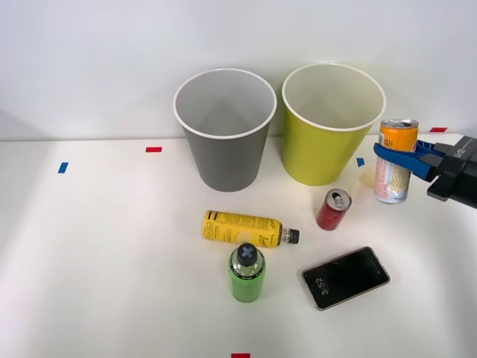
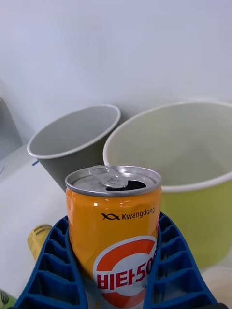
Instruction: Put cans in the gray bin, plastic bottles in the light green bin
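The right arm reaches in level from the right, its end effector (image 1: 402, 158) clamped on the can (image 1: 395, 160).

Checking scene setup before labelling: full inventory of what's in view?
gray bin: 1, gray with white rim, back of table, robot's left of the other bin
light green bin: 1, yellow-green with white rim, back of table
orange can: 1, orange and white, upright between the blue fingers
red can: 1, red with silver top, in front of the light green bin
yellow bottle: 1, black cap, lying mid-table
green bottle: 1, dark cap, upright near the front
smartphone: 1, black, flat
tape marks: several, red and blue
right gripper: 1, blue ribbed fingers closed on the orange can
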Controlling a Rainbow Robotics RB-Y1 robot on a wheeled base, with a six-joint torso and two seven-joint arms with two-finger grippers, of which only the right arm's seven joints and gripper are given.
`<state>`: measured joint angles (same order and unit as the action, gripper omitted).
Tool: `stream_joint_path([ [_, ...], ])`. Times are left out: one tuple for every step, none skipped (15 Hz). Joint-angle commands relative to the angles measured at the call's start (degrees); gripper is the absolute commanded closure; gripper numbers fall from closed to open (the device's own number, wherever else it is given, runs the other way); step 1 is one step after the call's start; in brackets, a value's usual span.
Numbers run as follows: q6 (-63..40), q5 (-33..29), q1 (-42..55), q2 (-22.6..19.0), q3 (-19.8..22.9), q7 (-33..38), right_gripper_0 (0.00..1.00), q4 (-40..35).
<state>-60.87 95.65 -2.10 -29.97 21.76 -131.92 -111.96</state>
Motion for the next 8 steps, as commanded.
stream_joint_path([
  [7.88, 0.5, -3.7, 3.78, -4.44, 0.26, 0.84, -1.33],
  [12.18, 0.41, -4.58, 4.22, -6.99, 0.53, 0.86, -1.42],
  [19.65, 0.41, -6.42, 4.48, -11.74, 1.05, 0.88, -1.42],
  [25.19, 0.5, -8.09, 4.84, -14.9, 1.49, 0.93, -1.33],
  [28.27, 0.5, -9.67, 5.1, -16.92, 1.93, 0.95, -1.33],
  [30.64, 0.5, -11.34, 5.01, -19.21, 2.72, 0.99, -1.07],
  [32.49, 0.41, -12.93, 5.01, -21.41, 4.31, 1.0, -0.45],
  [35.21, -0.2, -14.68, 5.01, -23.87, 4.83, 0.99, 0.25],
])
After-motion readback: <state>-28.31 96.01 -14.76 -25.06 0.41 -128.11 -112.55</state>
